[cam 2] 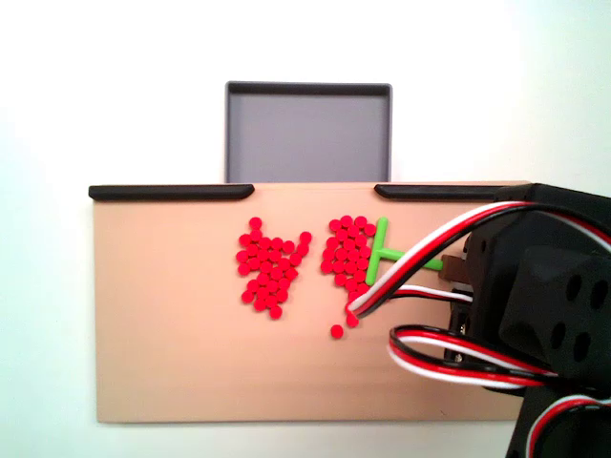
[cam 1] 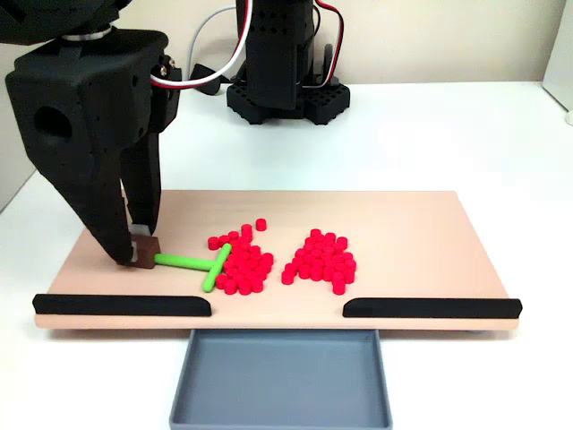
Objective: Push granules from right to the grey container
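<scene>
The gripper is clamped on the brown block at the end of a green T-shaped stick, its crossbar pressed against the nearer heap of granules like a rake. Beyond them, past a gap between black strips, the grey container sits empty.

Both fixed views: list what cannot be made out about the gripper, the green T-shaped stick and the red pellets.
- Black two-finger gripper: the arm body and the red-white-black cables cover it in the fixed view from behind the arm.
- Green T-shaped plastic stick: its brown handle block is held between the fingertips, so grip contact stays unclear.
- Small red cylindrical plastic pellets: too small and too crowded to count.
- Shallow slate-grey plastic tray: its near rim is cut off by the bottom edge.
</scene>
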